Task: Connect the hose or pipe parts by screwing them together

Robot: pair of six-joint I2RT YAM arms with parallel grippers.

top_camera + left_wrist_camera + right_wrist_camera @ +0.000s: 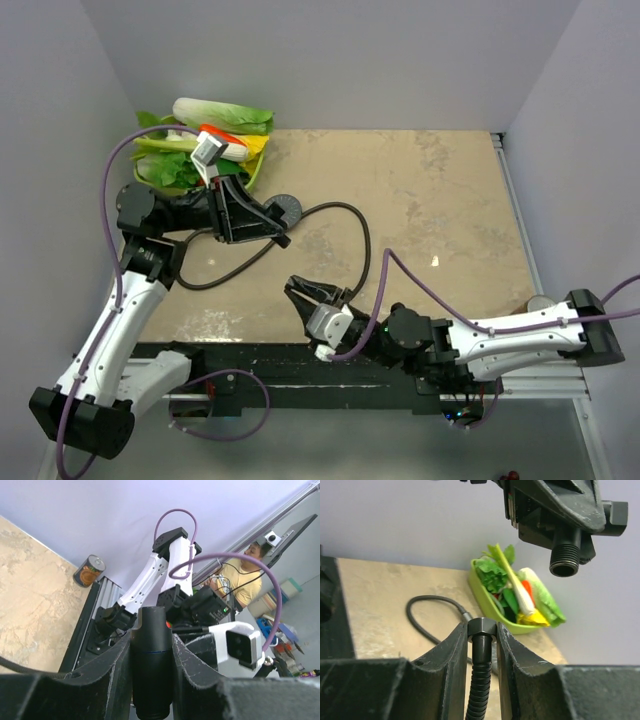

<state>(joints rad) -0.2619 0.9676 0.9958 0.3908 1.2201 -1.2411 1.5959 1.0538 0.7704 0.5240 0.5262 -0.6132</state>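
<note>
My left gripper (262, 222) is shut on a short black threaded pipe, held above the table's left side. In the left wrist view the pipe (151, 655) stands upright between the two fingers of that gripper (151, 645). My right gripper (315, 295), near the front edge, is shut on the hex end nut (481, 628) of the dark flexible hose (355, 225). The right gripper (481, 632) holds the nut pointing up. The pipe's threaded end (564, 562) hangs above and to the right of the nut, apart from it.
A green tray of vegetables (200, 150) sits at the back left corner, also in the right wrist view as a green tray (492, 607). The hose loops across the table middle (427, 610). A can (89, 570) stands by the right rail. Walls enclose three sides.
</note>
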